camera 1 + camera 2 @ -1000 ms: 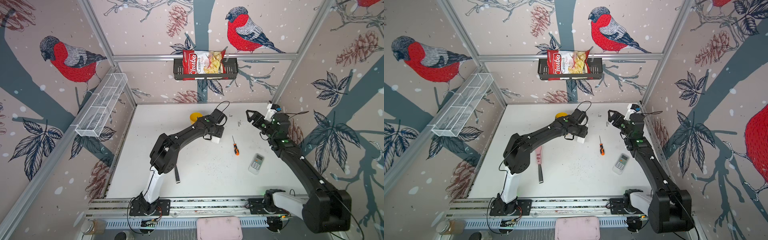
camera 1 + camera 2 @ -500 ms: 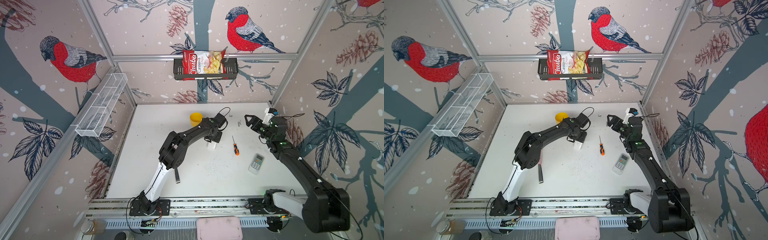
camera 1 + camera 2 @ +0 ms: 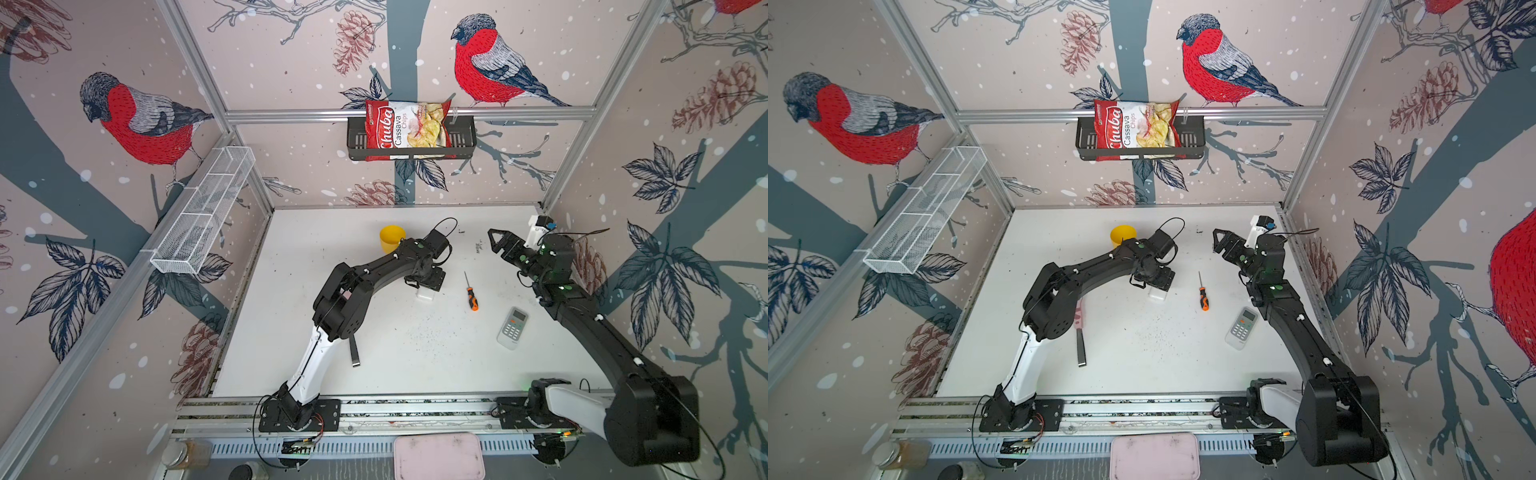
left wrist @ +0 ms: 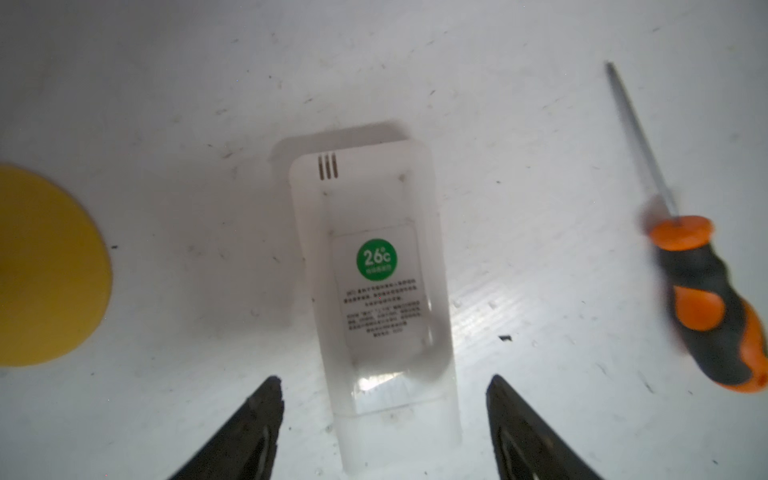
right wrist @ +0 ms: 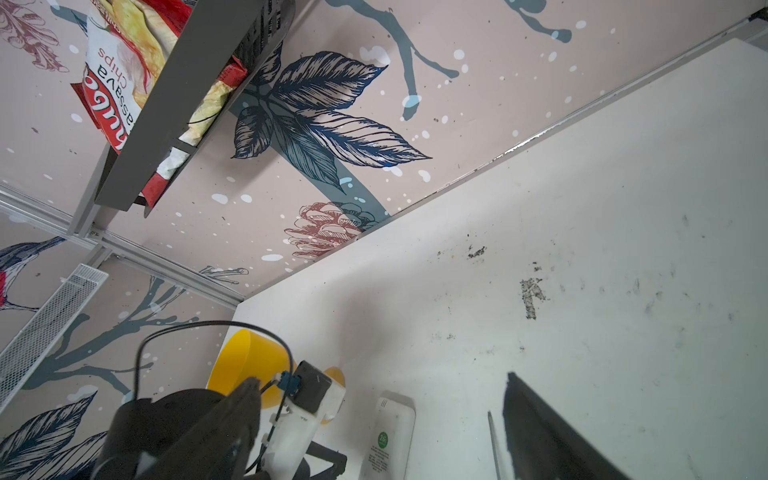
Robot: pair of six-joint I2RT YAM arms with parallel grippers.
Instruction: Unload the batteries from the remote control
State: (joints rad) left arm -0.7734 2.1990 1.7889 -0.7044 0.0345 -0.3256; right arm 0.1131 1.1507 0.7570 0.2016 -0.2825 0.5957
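The left gripper (image 4: pixel 384 386) stands wide open, its fingers on either side of a white stickered piece (image 4: pixel 370 270) that lies flat on the worktop (image 3: pixel 415 365), and they do not touch it. The right gripper (image 3: pixel 496 240) is also open and empty, raised at the upper right of centre in both top views. The remote (image 3: pixel 513 328) lies keys-up, right of centre, near the screwdriver (image 3: pixel 471 297). Its back and any batteries are out of sight. From above, the left arm hides most of the white piece.

Your bird-papered booth
You see bullfinch wallpaper (image 3: pixel 141 120) on three walls, aluminium framing (image 3: pixel 291 114), and a white tabletop (image 3: pixel 324 232).
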